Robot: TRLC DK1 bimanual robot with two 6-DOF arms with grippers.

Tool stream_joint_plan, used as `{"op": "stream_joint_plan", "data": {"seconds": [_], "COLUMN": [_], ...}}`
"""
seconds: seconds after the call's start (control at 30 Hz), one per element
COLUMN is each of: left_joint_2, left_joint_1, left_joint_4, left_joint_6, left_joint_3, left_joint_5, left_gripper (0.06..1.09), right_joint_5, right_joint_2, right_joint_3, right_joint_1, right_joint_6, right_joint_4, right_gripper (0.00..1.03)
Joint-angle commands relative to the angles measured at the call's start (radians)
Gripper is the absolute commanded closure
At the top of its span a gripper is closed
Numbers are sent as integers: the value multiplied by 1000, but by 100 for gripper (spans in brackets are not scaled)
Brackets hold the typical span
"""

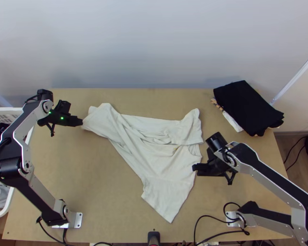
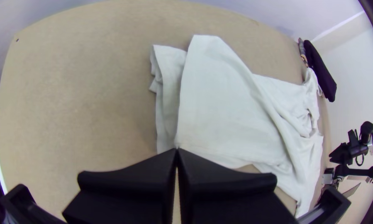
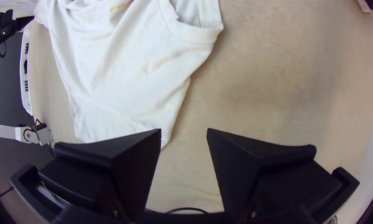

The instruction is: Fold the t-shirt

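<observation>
Left end effector (image 1: 81, 121), at the left of the top view, is clamped narrow on an edge of the white t-shirt (image 1: 162, 160). The shirt spreads from there across the middle of the desk (image 1: 100, 197), creased and partly bunched, a corner pointing to the bottom of the frame. Just beside its right edge, the right end effector (image 1: 194, 168) stands wide.
</observation>
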Motion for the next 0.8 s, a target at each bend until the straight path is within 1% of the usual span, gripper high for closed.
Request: {"op": "stream_joint_plan", "data": {"seconds": [0.0,0.23,0.33,0.43,0.77], "left_joint_2": [-37,-46,-50,-52,-58], "left_joint_1": [10,16,16,16,14], "left_joint_4": [-9,-15,-17,-17,-20], "left_joint_6": [-12,-12,-12,-12,-12], "left_joint_3": [-24,-25,-25,-25,-24], "left_joint_5": [2,2,2,2,2], "left_gripper": [105,105,105,105,105], "right_joint_5": [-27,-36,-39,-64,-81], "right_joint_2": [24,49,69,107,181], "right_joint_3": [-28,-54,-64,-64,-78], "right_joint_1": [50,139,144,144,148], "right_joint_6": [32,70,70,70,70], "right_joint_4": [0,18,41,49,133], "right_gripper": [59,58,57,38,38]}}
